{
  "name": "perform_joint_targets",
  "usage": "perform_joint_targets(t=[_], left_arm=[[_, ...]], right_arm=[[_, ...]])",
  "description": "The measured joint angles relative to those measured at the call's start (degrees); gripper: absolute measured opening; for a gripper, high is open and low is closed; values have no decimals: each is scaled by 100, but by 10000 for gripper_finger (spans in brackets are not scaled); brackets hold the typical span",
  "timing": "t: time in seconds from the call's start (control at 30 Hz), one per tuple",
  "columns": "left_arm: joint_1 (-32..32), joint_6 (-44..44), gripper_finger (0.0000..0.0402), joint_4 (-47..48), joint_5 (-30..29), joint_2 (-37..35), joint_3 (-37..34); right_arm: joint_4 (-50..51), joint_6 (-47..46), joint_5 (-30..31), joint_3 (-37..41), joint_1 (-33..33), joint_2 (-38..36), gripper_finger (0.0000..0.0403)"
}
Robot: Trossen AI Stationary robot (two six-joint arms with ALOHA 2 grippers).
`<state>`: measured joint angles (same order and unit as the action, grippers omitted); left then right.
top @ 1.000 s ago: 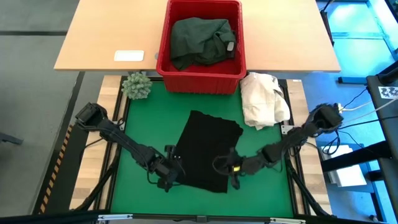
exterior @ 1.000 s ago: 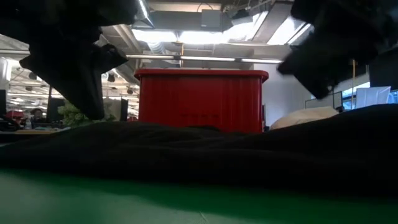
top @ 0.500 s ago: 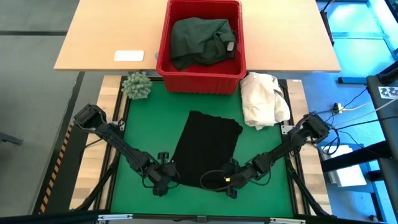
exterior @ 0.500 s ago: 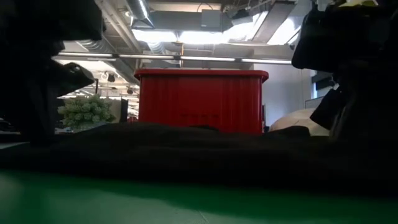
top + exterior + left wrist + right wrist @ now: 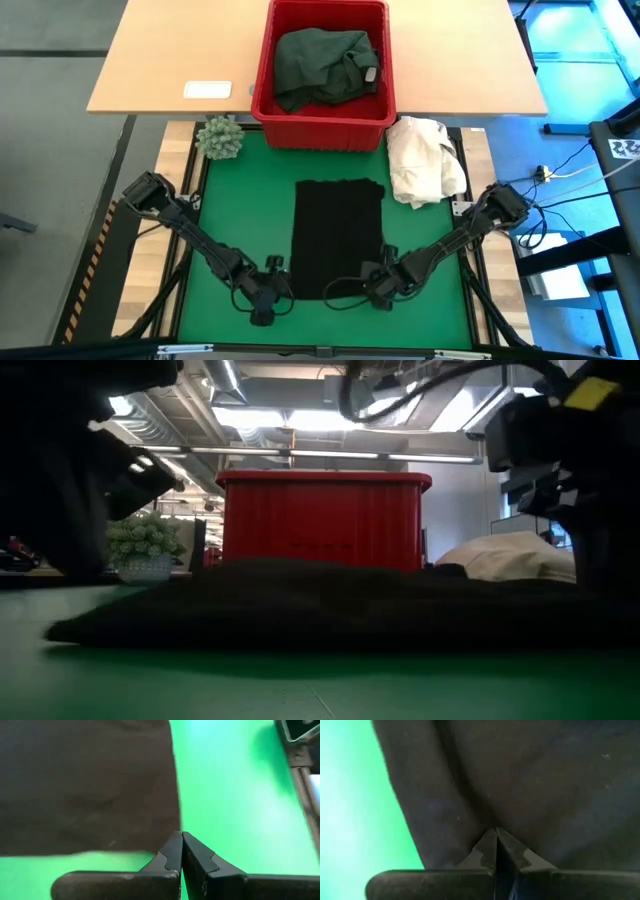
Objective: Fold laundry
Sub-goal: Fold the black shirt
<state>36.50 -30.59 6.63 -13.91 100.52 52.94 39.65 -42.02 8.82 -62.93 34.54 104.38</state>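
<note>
A black garment (image 5: 339, 238) lies spread flat as an upright rectangle on the green mat (image 5: 230, 230). In the low view the black garment (image 5: 320, 610) is a low dark strip. My left gripper (image 5: 274, 291) is shut at its near left corner. My right gripper (image 5: 385, 284) is shut at its near right corner. A dark green garment (image 5: 322, 62) lies bunched in the red basket (image 5: 322, 128). My left gripper meets the black garment's near left corner (image 5: 172, 845), slanting down from the table's left. Its shut fingertips (image 5: 175, 851) cover the pinch itself. The cloth lies flat on the mat. My right gripper pinches the black garment near its near right corner (image 5: 490, 820) between two shut fingers, coming steeply from above. Creases run out from the fingertips (image 5: 487, 847). The cloth around them rests on the mat.
The red basket stands at the mat's far edge. A cream-white cloth heap (image 5: 425, 160) lies at the far right. A small potted plant (image 5: 220, 138) stands at the far left. A white card (image 5: 207, 90) is on the wooden table beyond.
The black garment has swung from slanted to square with the mat, and its raised near edge has come down flat. My right gripper has tipped steeply downward and gone toward the near right. My left gripper has sunk a little toward the near edge.
</note>
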Motion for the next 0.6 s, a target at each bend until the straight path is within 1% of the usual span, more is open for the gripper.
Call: perform_joint_targets(t=[0.07,0.17,0.33,0.4,0.5,0.6], left_arm=[[-45,136,0,-7,-34,3,53],[-112,333,0,-6,-46,3,160],[-111,680,0,7,-51,3,398],[-110,827,0,17,-51,3,520],[-82,1254,0,29,-1,3,726],[-76,1623,0,192,68,3,999]], right_arm=[[299,198,82,-262,0,29,1],[170,415,169,-732,15,4,1],[199,754,292,-1321,224,8,1],[390,636,712,-1597,392,-4,1],[804,432,1745,-1937,780,-48,1],[1037,12,2573,-1976,1189,-193,1]])
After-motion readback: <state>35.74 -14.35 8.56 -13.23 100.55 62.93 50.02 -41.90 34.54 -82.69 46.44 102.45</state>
